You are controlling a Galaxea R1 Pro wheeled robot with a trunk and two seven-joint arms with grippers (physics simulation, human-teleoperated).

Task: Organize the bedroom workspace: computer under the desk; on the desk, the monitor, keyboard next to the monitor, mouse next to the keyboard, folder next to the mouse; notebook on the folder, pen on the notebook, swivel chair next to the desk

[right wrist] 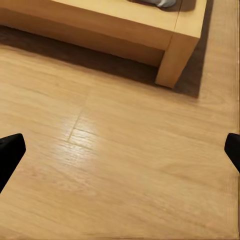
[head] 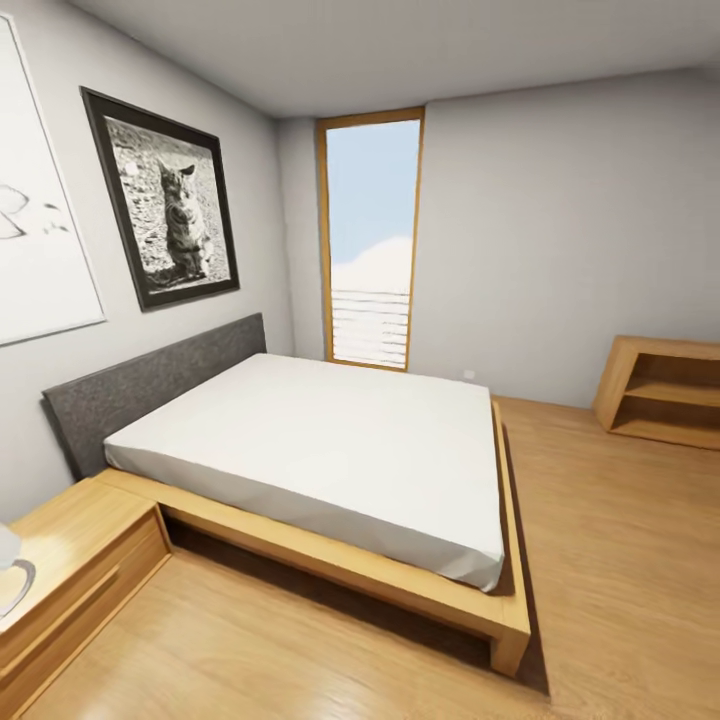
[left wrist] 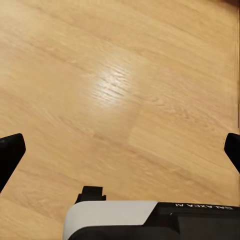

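Bedroom seen, no desk items in sight.

Both grippers, left (left wrist: 120,150) and right (right wrist: 120,150), were held wide open over bare wood floor (left wrist: 125,85), fingertips cut off at the frame edges. A bed (head: 330,450) was seen ahead, a nightstand (head: 70,560) and shelf (head: 665,390) partly cropped.

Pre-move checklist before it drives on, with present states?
1. Desk, chair or other task items in sight: not ok; the head view shows a bed, window and open wooden shelf.
2. Left gripper empty: ok, fingers wide apart over bare wooden floor.
3. Right gripper empty: ok, fingers wide apart.
4. Clearance to bed frame corner: ok, floor between it and the right gripper.
5. Nightstand at near left: cannot tell clearance.
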